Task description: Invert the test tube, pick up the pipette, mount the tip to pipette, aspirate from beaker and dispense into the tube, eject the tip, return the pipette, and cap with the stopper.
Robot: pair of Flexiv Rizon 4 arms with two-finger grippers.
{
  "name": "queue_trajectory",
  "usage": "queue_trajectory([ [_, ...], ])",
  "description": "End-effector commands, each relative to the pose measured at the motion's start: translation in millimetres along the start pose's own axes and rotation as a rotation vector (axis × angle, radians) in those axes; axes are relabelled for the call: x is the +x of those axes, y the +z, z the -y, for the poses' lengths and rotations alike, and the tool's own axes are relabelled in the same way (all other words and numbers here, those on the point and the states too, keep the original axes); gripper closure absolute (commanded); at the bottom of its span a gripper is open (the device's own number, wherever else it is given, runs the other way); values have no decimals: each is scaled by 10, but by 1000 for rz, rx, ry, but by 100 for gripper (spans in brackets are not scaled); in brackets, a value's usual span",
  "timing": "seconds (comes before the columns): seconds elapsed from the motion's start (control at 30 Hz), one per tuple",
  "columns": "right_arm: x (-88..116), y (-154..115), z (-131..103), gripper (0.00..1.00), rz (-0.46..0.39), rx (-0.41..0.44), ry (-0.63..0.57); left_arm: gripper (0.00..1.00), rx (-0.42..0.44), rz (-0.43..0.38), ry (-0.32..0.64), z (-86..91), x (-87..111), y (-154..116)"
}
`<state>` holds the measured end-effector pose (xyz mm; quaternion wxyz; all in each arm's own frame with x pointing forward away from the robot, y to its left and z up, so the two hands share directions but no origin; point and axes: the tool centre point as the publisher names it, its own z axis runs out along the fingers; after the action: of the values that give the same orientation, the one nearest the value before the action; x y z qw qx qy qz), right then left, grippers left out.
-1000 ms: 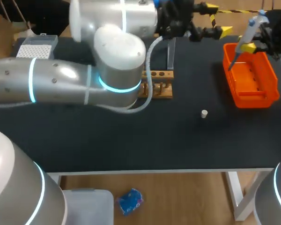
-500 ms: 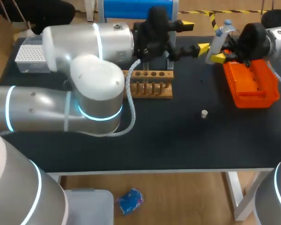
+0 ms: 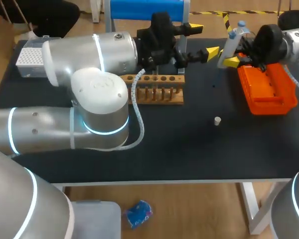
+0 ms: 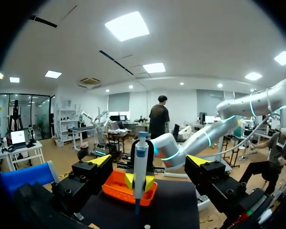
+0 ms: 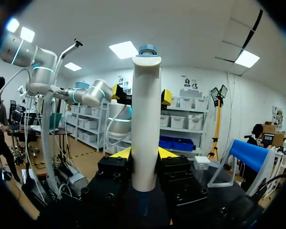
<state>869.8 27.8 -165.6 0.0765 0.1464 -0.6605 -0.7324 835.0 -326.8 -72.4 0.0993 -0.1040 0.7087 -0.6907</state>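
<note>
The right gripper (image 3: 227, 56) comes in from the 2 o'clock side and is clamped on the white plastic pipette with a blue cap (image 3: 230, 40). The right wrist view shows both yellow tips pressing the barrel from opposite sides. The grip sits on the thick body and holds the pipette upright, so the thin shaft hangs free and points down at the black table (image 3: 189, 149). That pose suits pushing into a tip or dipping into liquid. I cannot tell whether a tip is already on.

The pipette hangs at about 1 o'clock, just off the orange plastic tray (image 3: 249, 97), which is probably where it rests and so where it must go back.

The left gripper (image 3: 205, 39) reaches across to about 12 o'clock. Its fingers stand wide apart with nothing between them. In its wrist view it faces the pipette ahead without touching it, probably waiting clear of the other arm.

The light wooden test tube rack (image 3: 162, 97) sits just past the table's middle, toward 11 o'clock, partly under the left arm. That arm hides what lies behind the rack, so I cannot pick out the test tube or the beaker.

The white tip box (image 3: 31, 59) is far off at 10 o'clock. Reaching it with the pipette would mean crossing the left arm.

The small white stopper (image 3: 217, 120) lies alone toward 3 o'clock, in the open, easy to pick up for the final capping.
</note>
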Motion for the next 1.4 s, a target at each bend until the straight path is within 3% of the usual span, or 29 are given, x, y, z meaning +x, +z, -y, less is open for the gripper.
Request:
queue_trajectory([
  [0.03, 23, 53, 20, 100, 8, 35, 3, 0, 791, -16, 14, -51, -42, -77],
  [0.23, 107, 278, 61, 100, 26, 68, -42, 0, 750, -65, 8, -146, -70, -348],
  [0.63, 286, 885, 75, 100, 10, 82, -111, 0, 677, -43, 27, -390, -97, -660],
  [0.87, 334, 1143, 216, 100, -13, 60, -89, 0, 643, -28, 31, -501, -116, -763],
  [1.13, 336, 1309, 370, 100, -37, 52, -49, 0, 585, -31, 52, -549, -119, -843],
  [1.4, 307, 1347, 358, 100, -47, 61, -36, 0, 523, -28, 74, -573, -127, -903],
])
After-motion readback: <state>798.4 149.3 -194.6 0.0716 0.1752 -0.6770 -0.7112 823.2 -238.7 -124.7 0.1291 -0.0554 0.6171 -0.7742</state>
